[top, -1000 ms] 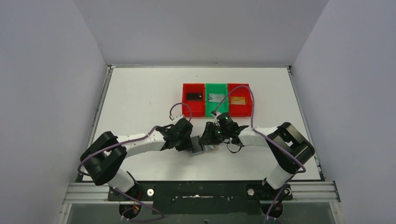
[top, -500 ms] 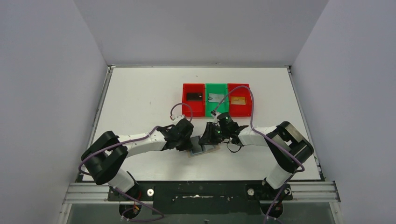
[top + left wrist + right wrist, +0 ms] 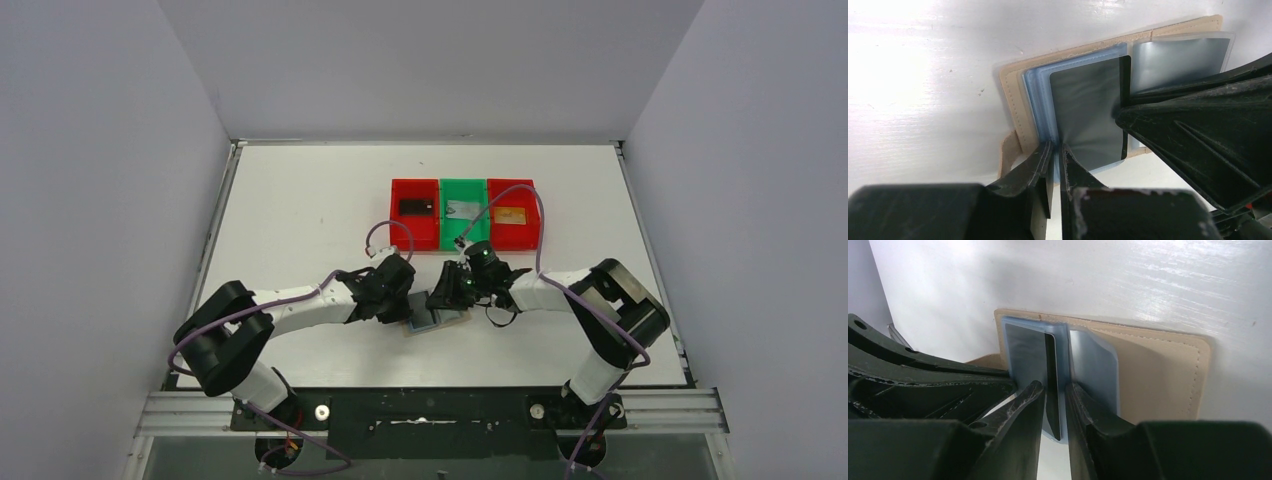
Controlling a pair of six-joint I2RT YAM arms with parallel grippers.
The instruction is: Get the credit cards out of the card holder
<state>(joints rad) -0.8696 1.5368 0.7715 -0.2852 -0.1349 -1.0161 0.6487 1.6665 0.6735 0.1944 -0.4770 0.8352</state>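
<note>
The card holder [image 3: 436, 322] lies open on the table, tan with pale blue sleeves [image 3: 1040, 100]. My left gripper [image 3: 1057, 150] is shut on the near edge of a blue sleeve. That sleeve carries a dark credit card [image 3: 1088, 110]. My right gripper [image 3: 1054, 390] reaches in from the other side. Its jaws stand narrowly apart, either side of the black card's edge [image 3: 1050, 370], with a slim gap showing. From above, both grippers, the left [image 3: 403, 306] and the right [image 3: 443, 299], meet over the holder. The right gripper's black fingers [image 3: 1198, 125] fill the right of the left wrist view.
Three bins stand in a row behind the holder: a red bin [image 3: 397, 228] with a black card [image 3: 415, 207], a green bin [image 3: 462, 235] with a silver card [image 3: 460, 209], and a red bin [image 3: 512, 236] with a gold card [image 3: 509, 215]. Purple cables loop over both wrists.
Hardly anything differs in the top view; both grippers stay at the card holder and the right arm has shifted very slightly.
</note>
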